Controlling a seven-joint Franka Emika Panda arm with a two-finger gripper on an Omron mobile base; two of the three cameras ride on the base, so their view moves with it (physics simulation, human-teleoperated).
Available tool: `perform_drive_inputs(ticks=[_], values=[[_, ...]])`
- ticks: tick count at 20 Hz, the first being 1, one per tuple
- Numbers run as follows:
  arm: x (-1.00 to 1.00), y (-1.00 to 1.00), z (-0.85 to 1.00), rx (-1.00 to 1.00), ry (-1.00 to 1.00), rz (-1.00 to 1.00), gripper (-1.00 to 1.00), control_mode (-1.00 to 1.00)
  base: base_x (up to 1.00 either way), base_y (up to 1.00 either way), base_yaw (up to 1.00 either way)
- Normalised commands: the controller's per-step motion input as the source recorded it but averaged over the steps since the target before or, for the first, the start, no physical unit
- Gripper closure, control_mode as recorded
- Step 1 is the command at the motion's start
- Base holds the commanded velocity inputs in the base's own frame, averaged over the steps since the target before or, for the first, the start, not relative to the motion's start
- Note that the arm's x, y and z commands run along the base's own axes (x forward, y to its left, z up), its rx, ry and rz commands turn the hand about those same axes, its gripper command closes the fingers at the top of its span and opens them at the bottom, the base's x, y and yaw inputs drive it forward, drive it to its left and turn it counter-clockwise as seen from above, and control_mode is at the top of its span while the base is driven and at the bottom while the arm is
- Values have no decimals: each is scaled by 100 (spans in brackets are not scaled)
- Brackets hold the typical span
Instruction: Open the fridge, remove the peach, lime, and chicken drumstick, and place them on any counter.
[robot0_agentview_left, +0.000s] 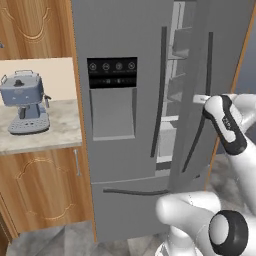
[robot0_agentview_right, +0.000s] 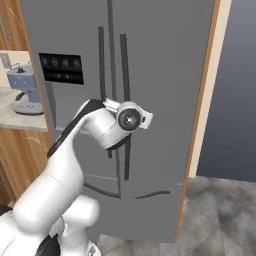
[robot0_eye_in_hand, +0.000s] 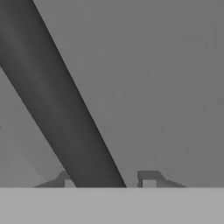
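Fridge: the tall grey fridge (robot0_agentview_left: 125, 125) is filling the middle of both base views, with a black dispenser panel (robot0_agentview_left: 112, 72) on its left door.
Right door: it is standing ajar in the left base view, and pale door shelves (robot0_agentview_left: 181, 50) are showing through the gap.
Handles: two long dark vertical handles are running down the doors; the right door's handle (robot0_eye_in_hand: 57, 105) is crossing the hand view as a thick dark slanted bar against the grey door face.
Claw: the claw (robot0_eye_in_hand: 107, 181) is clenching around that handle, one finger tip (robot0_eye_in_hand: 148, 178) showing on each side of the bar at the bottom of the hand view.
Arm: the white arm is reaching up from the base to the right door, its wrist pressing close to the handle in the right base view.
Bench: a beige-grey marbled bench (robot0_agentview_left: 55, 127) is sitting to the left of the fridge over brown wooden cabinets (robot0_agentview_left: 45, 190).
On the bench: a blue-grey coffee machine (robot0_agentview_left: 25, 102) is standing upright near the wall.
Peach, lime, drumstick: their places inside the fridge cannot be told from these views.
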Motion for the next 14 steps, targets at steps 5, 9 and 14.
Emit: perform_drive_inputs(ticks=[5,9,14], values=[[-100,-54,0,0,0,-4,100,-100,0,0,0],[-91,-38,0,0,0,-3,100,-100,0,0,0],[-52,0,-1,0,0,1,-100,-100,0,0,0]])
